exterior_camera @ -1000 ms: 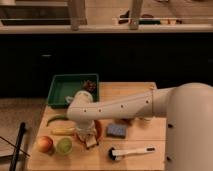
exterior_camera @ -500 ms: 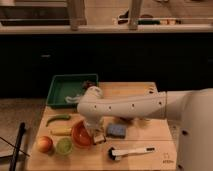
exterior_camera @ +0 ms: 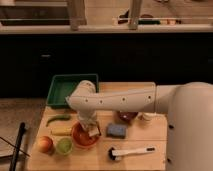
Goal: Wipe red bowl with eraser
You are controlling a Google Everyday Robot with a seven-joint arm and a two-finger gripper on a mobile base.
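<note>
Taking the red bowl [exterior_camera: 83, 136] as the landmark: nearest the camera, to its right and forward, lies one white-handled brush [exterior_camera: 131, 152] with its dark head pointing toward the bowl. To the bowl's left and slightly forward sit one lime-green round fruit [exterior_camera: 64, 146] and, beyond that, one orange-pink fruit [exterior_camera: 45, 144]. The bowl itself sits toward the front left of the wooden table [exterior_camera: 150, 160].

The claw [exterior_camera: 89, 128] hangs over the right part of the bowl, reaching down into it, with a pale block that looks like the eraser [exterior_camera: 95, 132] at its tip near the bowl's right rim. The claw is shut, but whether it is pinching the eraser cannot be told. The arm's wrist hides the back rim of the bowl.

Just right of the bowl lies one blue sponge [exterior_camera: 116, 130]. Left of the bowl is one yellowish long vegetable [exterior_camera: 62, 131], and behind that one green pepper [exterior_camera: 58, 118]. Behind and right of the bowl, partly hidden under the arm, sits one dark maroon bowl [exterior_camera: 127, 116], with one small white object [exterior_camera: 147, 117] beside it. Farthest back, behind and left of the bowl, is one green tray [exterior_camera: 64, 90].

Compared with half a second ago, the claw has risen a little, and the arm covers more of the tray's right side.
</note>
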